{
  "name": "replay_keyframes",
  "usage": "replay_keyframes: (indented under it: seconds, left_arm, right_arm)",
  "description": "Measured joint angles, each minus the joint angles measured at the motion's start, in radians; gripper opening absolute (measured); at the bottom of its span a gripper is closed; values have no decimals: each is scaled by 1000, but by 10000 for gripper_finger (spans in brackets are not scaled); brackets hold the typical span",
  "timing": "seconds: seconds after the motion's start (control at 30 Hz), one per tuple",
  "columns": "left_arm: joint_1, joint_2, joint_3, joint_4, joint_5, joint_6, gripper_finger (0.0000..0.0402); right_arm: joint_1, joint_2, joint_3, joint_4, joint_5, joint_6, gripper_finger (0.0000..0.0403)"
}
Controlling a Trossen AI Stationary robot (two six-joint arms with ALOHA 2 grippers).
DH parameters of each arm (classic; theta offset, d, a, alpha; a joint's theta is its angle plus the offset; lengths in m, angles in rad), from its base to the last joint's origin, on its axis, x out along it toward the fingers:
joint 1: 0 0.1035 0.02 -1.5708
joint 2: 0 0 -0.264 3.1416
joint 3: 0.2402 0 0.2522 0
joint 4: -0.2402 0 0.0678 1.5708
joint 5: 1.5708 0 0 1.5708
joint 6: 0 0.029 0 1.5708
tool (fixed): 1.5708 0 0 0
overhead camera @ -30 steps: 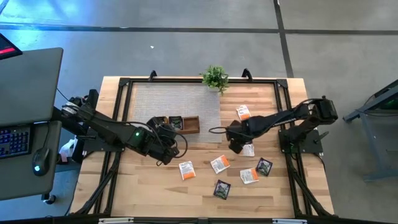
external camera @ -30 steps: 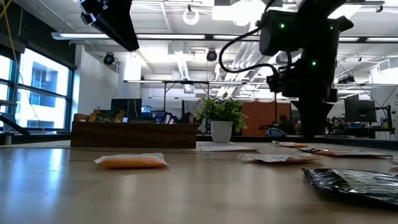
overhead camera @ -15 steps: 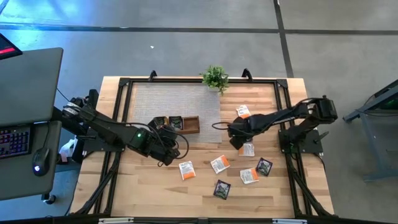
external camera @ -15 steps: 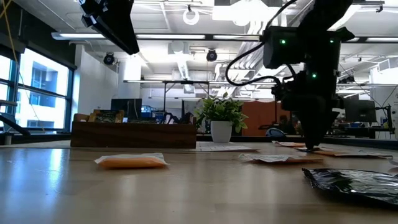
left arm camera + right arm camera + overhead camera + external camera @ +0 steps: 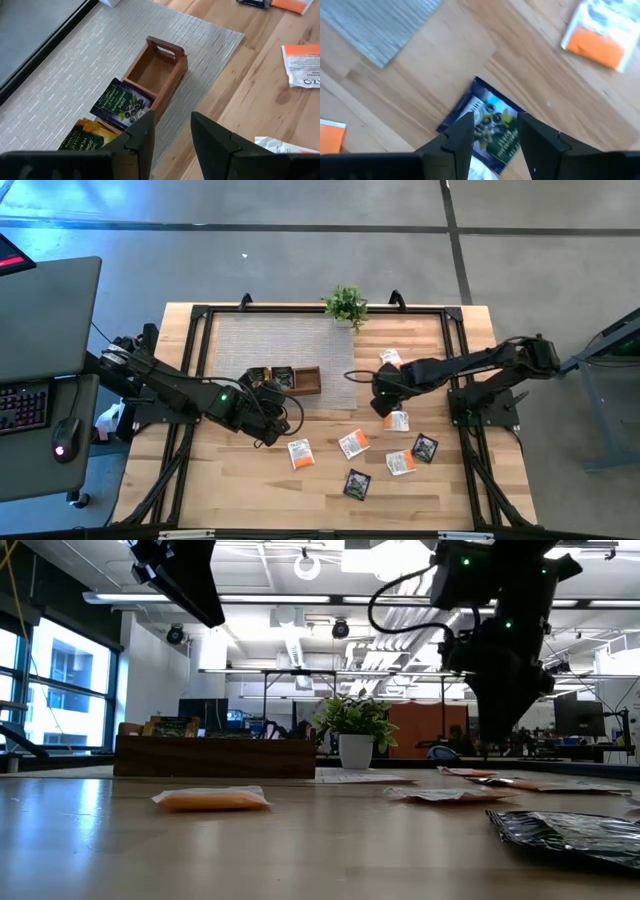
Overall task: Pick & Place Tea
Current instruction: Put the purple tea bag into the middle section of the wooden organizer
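Right gripper (image 5: 492, 131): fingers parted, grasping nothing, poised over the counter (image 5: 250, 480). Dark sachet with purple print (image 5: 487, 124) lying flat directly between and just beyond the fingertips, untouched. Orange-and-white sachet (image 5: 598, 33) farther ahead, well apart; corner of grey woven mat (image 5: 380, 25) off to one side; bare wood around the dark sachet except at its near edge, where a white sachet touches it.

Left gripper (image 5: 171, 131): fingers parted, empty, raised just short of the wooden compartment tray (image 5: 167, 62). Nearest compartments holding a dark purple sachet (image 5: 121, 102) and a green-printed sachet (image 5: 85, 139); far compartment open. Loose sachets (image 5: 353, 445) scattered on the counter between both grippers.
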Motion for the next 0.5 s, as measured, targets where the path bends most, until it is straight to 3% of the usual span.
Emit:
replay_keyframes:
  seconds: [0.3,0.5]
  left_arm:
    - [0,-1,-12,7,7,-4,124]
    - [0,-1,-15,15,20,-4,124]
  right_arm:
    - [3,-2,-35,-56,-17,86,145]
    - [-34,-2,-134,68,-33,95,145]
